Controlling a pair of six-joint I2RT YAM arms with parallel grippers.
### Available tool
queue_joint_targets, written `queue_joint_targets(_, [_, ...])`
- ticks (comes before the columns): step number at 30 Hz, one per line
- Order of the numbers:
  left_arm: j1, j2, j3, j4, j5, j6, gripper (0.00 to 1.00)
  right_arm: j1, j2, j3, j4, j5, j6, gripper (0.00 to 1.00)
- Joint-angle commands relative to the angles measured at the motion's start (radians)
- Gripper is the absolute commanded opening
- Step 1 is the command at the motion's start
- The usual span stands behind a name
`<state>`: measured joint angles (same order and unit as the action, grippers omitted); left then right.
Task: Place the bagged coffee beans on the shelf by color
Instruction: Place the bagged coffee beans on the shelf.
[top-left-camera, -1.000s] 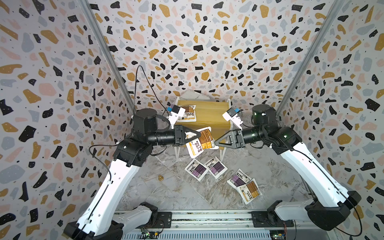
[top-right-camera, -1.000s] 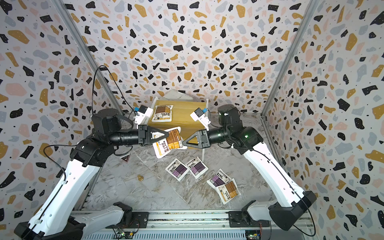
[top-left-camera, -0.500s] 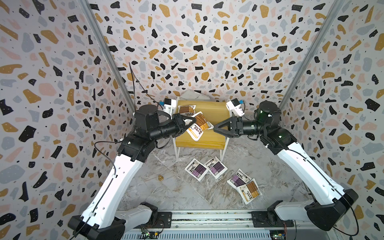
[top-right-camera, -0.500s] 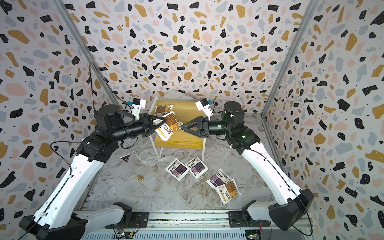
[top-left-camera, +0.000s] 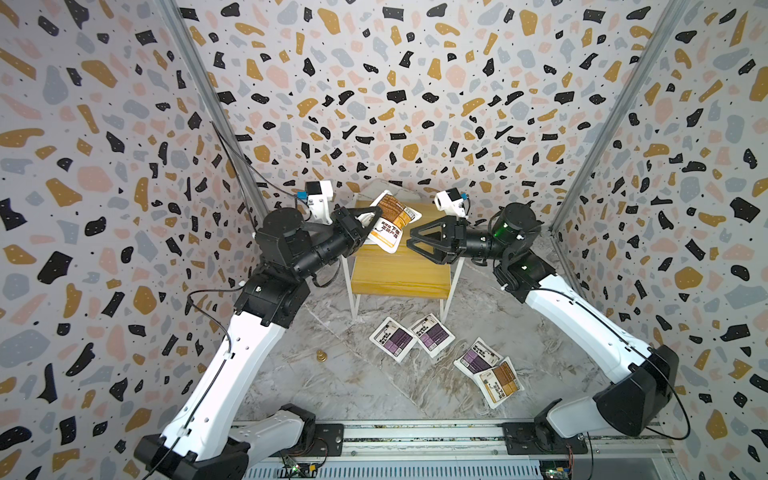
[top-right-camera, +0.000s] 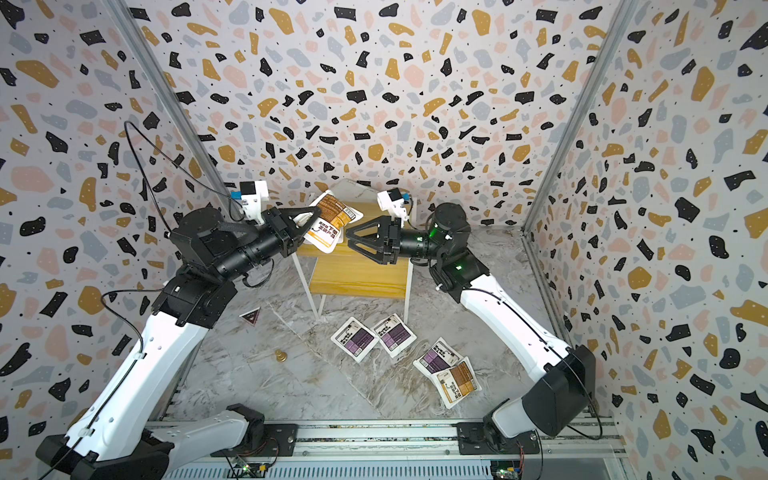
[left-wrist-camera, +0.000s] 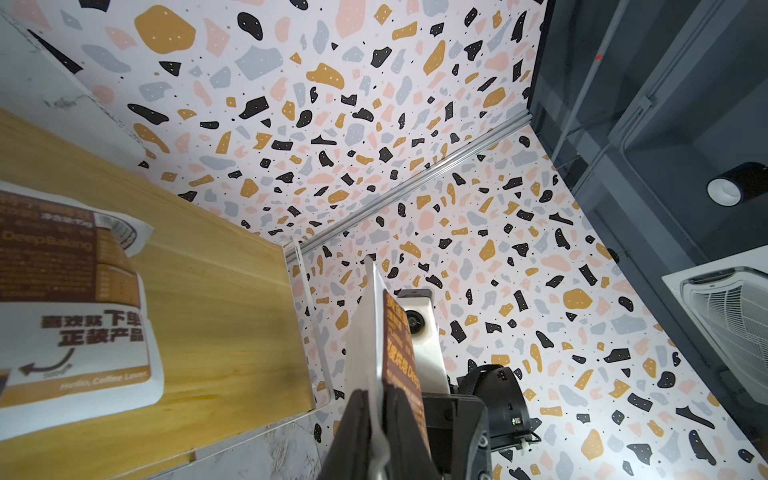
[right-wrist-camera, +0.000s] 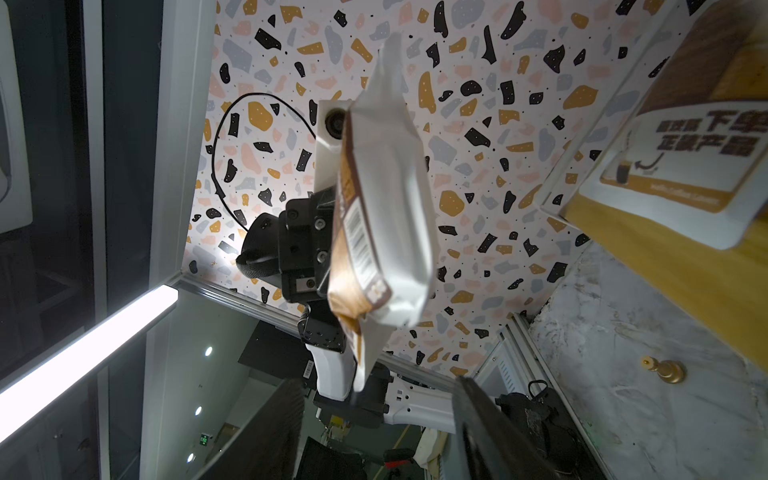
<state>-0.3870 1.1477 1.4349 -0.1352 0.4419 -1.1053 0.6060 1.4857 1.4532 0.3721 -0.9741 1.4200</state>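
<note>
Brown-label pouch is hanging in the left end effector, whose jaws are pinching narrowly on it above the upper board of the shelf. In both top views the pouch's long axis is running roughly from 1 to 7 o'clock, with the brown panel pointing to 1 and the white printed end to 7. The right end effector is standing wide and empty at 3 o'clock of the pouch.

The left wrist view is showing the held pouch edge-on. It is also showing a second brown pouch lying flat on the upper board, which the held pouch is largely covering in the top views.

Three purple pouches and a third brown pouch are lying on the worktop at 5 o'clock of the shelf.
</note>
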Motion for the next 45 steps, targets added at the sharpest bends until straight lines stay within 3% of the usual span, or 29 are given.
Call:
queue_joint_targets(1, [0.005,-0.014,-0.015,0.112,0.003,-0.023,0.12,0.013,0.008,0.073,0.113,0.009,0.055,0.59])
queue_joint_targets(10, [-0.004,-0.014,-0.039,0.129,0.006,-0.030,0.12,0.033,0.068,0.122,0.204,0.035,0.108,0.46])
queue_joint_targets(14, [-0.007,-0.010,-0.048,0.132,0.009,-0.030,0.12,0.036,0.071,0.124,0.202,0.038,0.108,0.39])
queue_joint_targets(17, [-0.010,-0.010,-0.054,0.135,0.008,-0.030,0.12,0.035,0.068,0.122,0.195,0.038,0.103,0.27])
queue_joint_targets(24, [-0.015,-0.018,-0.074,0.137,0.010,-0.030,0.12,0.036,0.056,0.119,0.131,0.040,0.057,0.19])
queue_joint_targets(26, [-0.015,-0.022,-0.077,0.135,0.012,-0.030,0.20,0.035,0.054,0.123,0.117,0.038,0.046,0.16])
queue_joint_targets(28, [-0.016,-0.028,-0.078,0.123,0.009,-0.025,0.38,0.035,0.049,0.126,0.082,0.034,0.023,0.14])
queue_joint_targets(30, [-0.015,-0.034,-0.071,0.099,0.007,-0.010,0.48,0.032,0.041,0.128,0.038,0.030,-0.003,0.12])
queue_joint_targets(33, [-0.012,-0.045,-0.054,0.042,0.003,0.024,0.59,0.014,0.027,0.133,-0.039,0.016,-0.047,0.10])
queue_joint_targets(36, [0.005,-0.061,-0.031,-0.062,-0.001,0.067,0.63,-0.028,0.012,0.149,-0.152,-0.007,-0.096,0.10])
queue_joint_targets(38, [0.023,-0.073,-0.009,-0.187,-0.022,0.101,0.65,-0.061,0.012,0.190,-0.300,-0.032,-0.176,0.10])
queue_joint_targets(43, [0.059,-0.107,0.046,-0.455,-0.068,0.215,0.66,-0.128,0.083,0.440,-0.898,-0.062,-0.523,0.09])
queue_joint_targets(45, [0.070,-0.117,0.053,-0.511,-0.071,0.241,0.66,-0.143,0.118,0.495,-0.990,-0.077,-0.569,0.08])
